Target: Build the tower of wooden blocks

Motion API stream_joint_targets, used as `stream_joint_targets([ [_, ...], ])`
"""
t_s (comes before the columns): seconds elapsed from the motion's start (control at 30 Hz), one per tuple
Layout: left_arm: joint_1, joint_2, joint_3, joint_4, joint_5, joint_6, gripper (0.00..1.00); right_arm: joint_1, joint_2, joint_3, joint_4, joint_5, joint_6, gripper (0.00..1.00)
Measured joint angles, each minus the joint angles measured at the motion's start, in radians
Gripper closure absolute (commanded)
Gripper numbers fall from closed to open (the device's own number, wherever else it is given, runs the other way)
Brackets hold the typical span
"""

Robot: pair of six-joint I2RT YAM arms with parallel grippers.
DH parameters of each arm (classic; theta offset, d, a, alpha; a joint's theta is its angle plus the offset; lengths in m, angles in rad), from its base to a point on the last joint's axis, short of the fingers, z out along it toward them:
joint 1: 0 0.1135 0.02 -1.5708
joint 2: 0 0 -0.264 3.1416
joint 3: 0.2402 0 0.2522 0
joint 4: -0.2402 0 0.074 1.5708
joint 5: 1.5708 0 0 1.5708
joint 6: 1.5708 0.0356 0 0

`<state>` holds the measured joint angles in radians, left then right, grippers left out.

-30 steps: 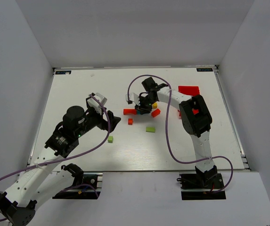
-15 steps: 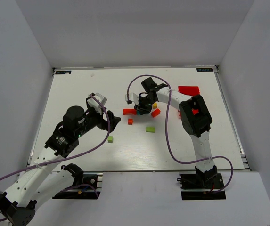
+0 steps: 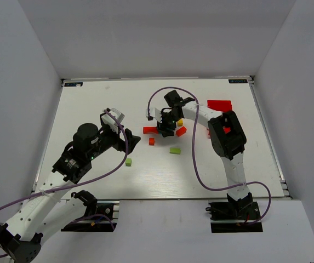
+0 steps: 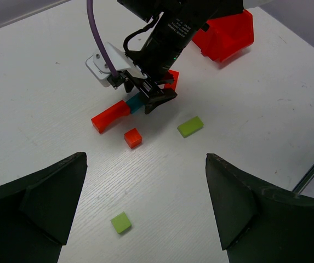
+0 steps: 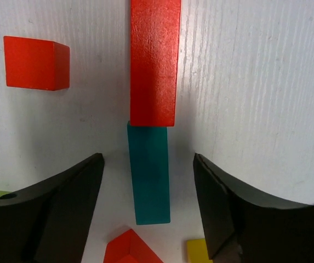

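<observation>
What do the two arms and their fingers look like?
The left arm and right arm have white links and black joints. A purple cable runs along each. Their fingers are dark and wedge-shaped. The right arm carries a small red mark.

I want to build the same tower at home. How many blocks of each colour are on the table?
Red blocks: 3
Green blocks: 2
Teal blocks: 1
Yellow blocks: 1
Total: 7, leaving out a red bit half hidden beside the right arm.
</observation>
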<state>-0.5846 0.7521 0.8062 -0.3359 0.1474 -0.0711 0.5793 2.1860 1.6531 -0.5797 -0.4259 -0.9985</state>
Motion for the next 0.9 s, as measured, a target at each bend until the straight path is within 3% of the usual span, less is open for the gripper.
stream_joint_targets([
  [0.1,0.000,0.000,0.000,0.000,0.000,0.000,0.01,0.000,0.000,0.000,0.000,-0.004,0.006,0.10],
  [0.6,0.000,0.000,0.000,0.000,0.000,0.000,0.01,0.000,-0.021,-0.007,-0.033,0.000,0.020,0.10],
  [0.9,0.000,0.000,0.000,0.000,-0.005,0.000,0.01,-0.003,-0.290,-0.058,-0.057,0.027,0.022,0.10],
])
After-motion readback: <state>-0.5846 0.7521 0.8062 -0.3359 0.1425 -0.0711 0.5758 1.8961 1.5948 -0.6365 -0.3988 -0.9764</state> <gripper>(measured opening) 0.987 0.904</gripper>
